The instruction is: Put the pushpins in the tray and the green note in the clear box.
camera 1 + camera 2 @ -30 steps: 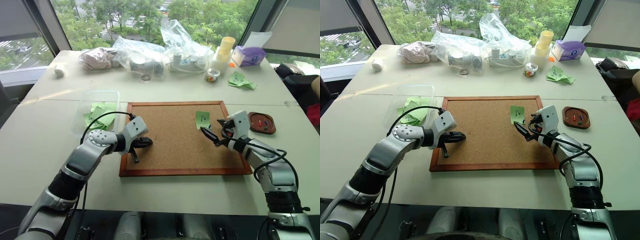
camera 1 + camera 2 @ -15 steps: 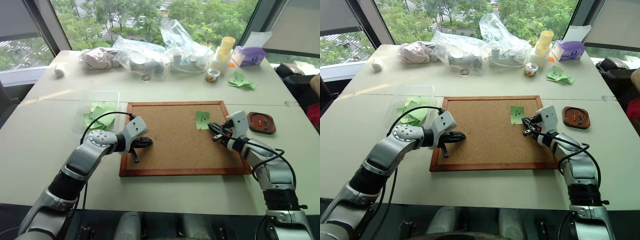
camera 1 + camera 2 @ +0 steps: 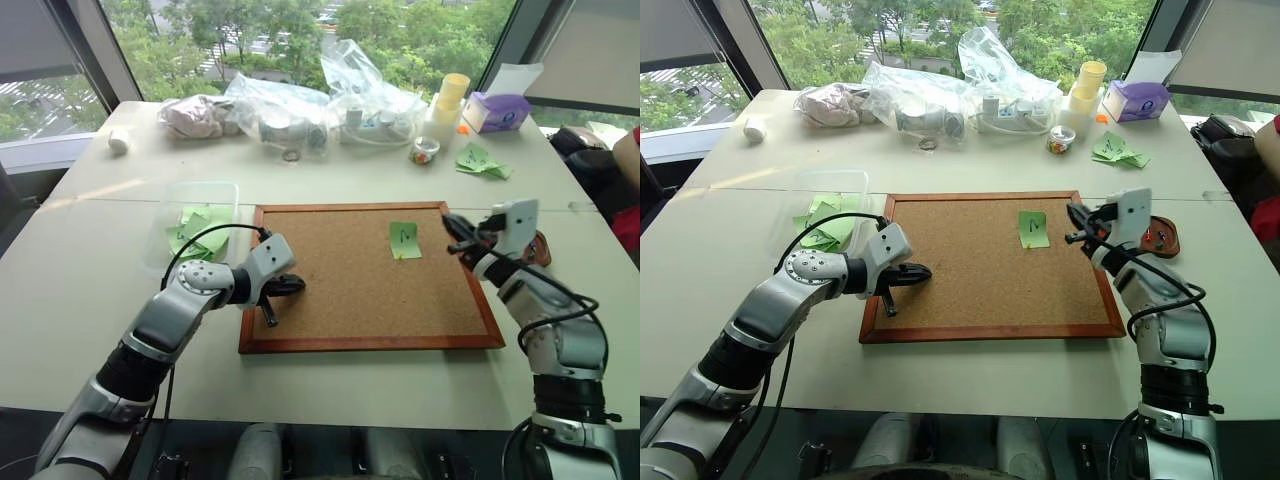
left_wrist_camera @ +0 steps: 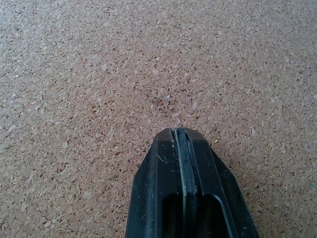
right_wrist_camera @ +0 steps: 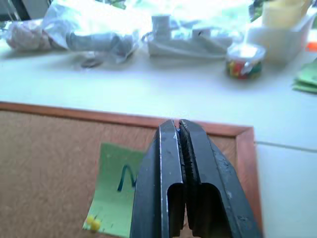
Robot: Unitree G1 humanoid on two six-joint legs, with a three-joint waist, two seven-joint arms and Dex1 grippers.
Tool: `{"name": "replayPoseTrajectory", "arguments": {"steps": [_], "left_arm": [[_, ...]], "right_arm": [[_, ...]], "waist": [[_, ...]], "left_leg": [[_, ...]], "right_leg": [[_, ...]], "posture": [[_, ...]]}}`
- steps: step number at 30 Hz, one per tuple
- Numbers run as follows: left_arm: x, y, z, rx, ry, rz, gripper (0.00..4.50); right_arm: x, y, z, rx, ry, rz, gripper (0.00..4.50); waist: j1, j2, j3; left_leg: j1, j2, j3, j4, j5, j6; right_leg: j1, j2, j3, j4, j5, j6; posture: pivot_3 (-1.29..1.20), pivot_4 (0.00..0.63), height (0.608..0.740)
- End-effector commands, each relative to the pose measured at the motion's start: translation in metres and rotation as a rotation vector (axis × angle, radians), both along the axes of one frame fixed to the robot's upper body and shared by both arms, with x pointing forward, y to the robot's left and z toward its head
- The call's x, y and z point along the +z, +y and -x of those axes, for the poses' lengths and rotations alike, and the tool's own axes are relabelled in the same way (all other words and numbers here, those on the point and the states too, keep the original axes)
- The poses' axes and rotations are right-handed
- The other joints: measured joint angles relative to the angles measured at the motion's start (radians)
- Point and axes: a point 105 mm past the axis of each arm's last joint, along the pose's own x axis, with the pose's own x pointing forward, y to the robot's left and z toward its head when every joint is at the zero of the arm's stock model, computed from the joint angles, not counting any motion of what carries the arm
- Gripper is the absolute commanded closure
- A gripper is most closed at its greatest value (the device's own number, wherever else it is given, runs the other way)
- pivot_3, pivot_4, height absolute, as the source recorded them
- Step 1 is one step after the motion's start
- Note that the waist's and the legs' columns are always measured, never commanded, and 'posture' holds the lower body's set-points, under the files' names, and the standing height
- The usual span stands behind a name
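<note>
The green note (image 3: 404, 239) lies on the corkboard (image 3: 340, 290), with a yellow-headed pushpin (image 5: 91, 223) at one lower corner. My right gripper (image 3: 446, 219) hovers above the board's right edge, just right of the note, pointing level. It is shut, and I cannot tell whether it pinches anything. The reddish-brown tray (image 3: 1166, 240) sits on the table right of the board, partly hidden behind my right hand. My left gripper (image 3: 298, 286) is shut and empty, its tips (image 4: 179, 133) close over the cork near the board's left edge. The clear box (image 3: 195, 225) stands left of the board, holding green paper scraps.
Crinkly plastic bags (image 3: 290, 110), stacked cups (image 3: 450, 98), a small jar (image 3: 425, 151), a purple tissue box (image 3: 502, 110) and loose green scraps (image 3: 480, 160) line the far side of the table. A person's sleeve (image 3: 630, 150) shows at the right edge.
My right gripper rose from beside the note's lower edge and swung right to hover over the board's right rim, and is now shut. The left arm stayed still.
</note>
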Motion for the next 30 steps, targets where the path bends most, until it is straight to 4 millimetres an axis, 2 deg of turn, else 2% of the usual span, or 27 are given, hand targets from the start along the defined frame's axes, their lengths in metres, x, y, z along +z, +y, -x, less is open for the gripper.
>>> {"name": "replayPoseTrajectory", "arguments": {"steps": [1, 4, 6, 8, 11, 17, 20, 27, 30], "left_arm": [[-0.021, 0.002, 0.008, -0.007, 0.080, -0.046, 4.50], [-0.021, 0.001, 0.008, -0.010, 0.079, -0.046, 4.50], [-0.020, 0.000, 0.008, -0.013, 0.078, -0.044, 4.50], [-0.020, -0.001, 0.008, -0.015, 0.077, -0.041, 4.50], [-0.020, -0.002, 0.008, -0.016, 0.076, -0.040, 4.50], [-0.018, -0.002, 0.008, -0.014, 0.074, -0.037, 4.50], [-0.018, -0.002, 0.009, -0.012, 0.073, -0.037, 4.50], [-0.017, -0.002, 0.009, -0.013, 0.071, -0.036, 4.50], [-0.017, -0.003, 0.009, -0.015, 0.071, -0.036, 4.50]], "right_arm": [[0.013, -0.009, 0.003, -0.030, -0.034, -0.018, 4.47], [0.014, -0.026, 0.001, -0.113, -0.034, -0.013, 4.47], [0.000, -0.065, -0.008, -0.326, 0.044, 0.085, 4.47], [-0.012, -0.087, -0.011, -0.435, 0.105, 0.143, 4.47], [-0.026, -0.094, -0.014, -0.455, 0.155, 0.189, 4.47], [-0.035, -0.109, -0.017, -0.517, 0.183, 0.189, 4.47], [-0.039, -0.114, -0.017, -0.534, 0.198, 0.204, 3.62], [-0.039, -0.118, -0.016, -0.569, 0.197, 0.184, 0.04], [-0.034, -0.122, -0.014, -0.593, 0.172, 0.177, 0.04]], "waist": [[0.000, 0.000, 0.000], [0.000, 0.000, 0.000], [0.000, 0.000, 0.000], [0.001, 0.000, 0.000], [-0.001, 0.001, -0.001], [-0.002, 0.003, -0.002], [-0.001, 0.003, -0.002], [-0.001, 0.003, -0.002], [-0.001, 0.003, -0.002]], "left_leg": [[0.000, 0.000, 0.000, 0.000, 0.000, 0.000], [0.000, 0.000, 0.000, 0.000, 0.000, 0.000], [0.000, 0.000, 0.000, 0.000, 0.000, 0.000], [0.000, -0.001, 0.001, 0.000, 0.000, 0.000], [0.000, -0.001, 0.000, 0.000, 0.000, 0.000], [0.000, -0.001, 0.001, 0.000, 0.000, 0.000], [0.000, -0.001, 0.001, 0.000, 0.000, 0.000], [0.000, -0.001, 0.001, 0.000, 0.000, 0.000], [0.000, -0.001, 0.001, 0.000, 0.000, 0.000]], "right_leg": [[0.000, 0.000, 0.000, 0.000, 0.000, 0.000], [0.000, 0.000, 0.000, 0.000, 0.000, 0.000], [0.000, 0.000, 0.000, 0.000, 0.000, 0.000], [0.000, -0.001, 0.000, 0.000, 0.000, 0.000], [0.000, 0.000, 0.000, 0.000, 0.000, 0.000], [0.000, 0.000, 0.001, 0.000, 0.000, 0.000], [0.000, 0.000, 0.001, 0.000, 0.000, 0.000], [0.000, 0.000, 0.001, 0.000, 0.000, 0.000], [0.000, 0.000, 0.001, 0.000, 0.000, 0.000]], "posture": [[0.00, 0.150, 0.738], [0.00, 0.150, 0.738], [0.00, 0.150, 0.738], [0.00, 0.150, 0.738], [0.00, 0.150, 0.738], [0.00, 0.150, 0.738], [0.00, 0.150, 0.738], [0.00, 0.150, 0.738], [0.00, 0.150, 0.738]]}}
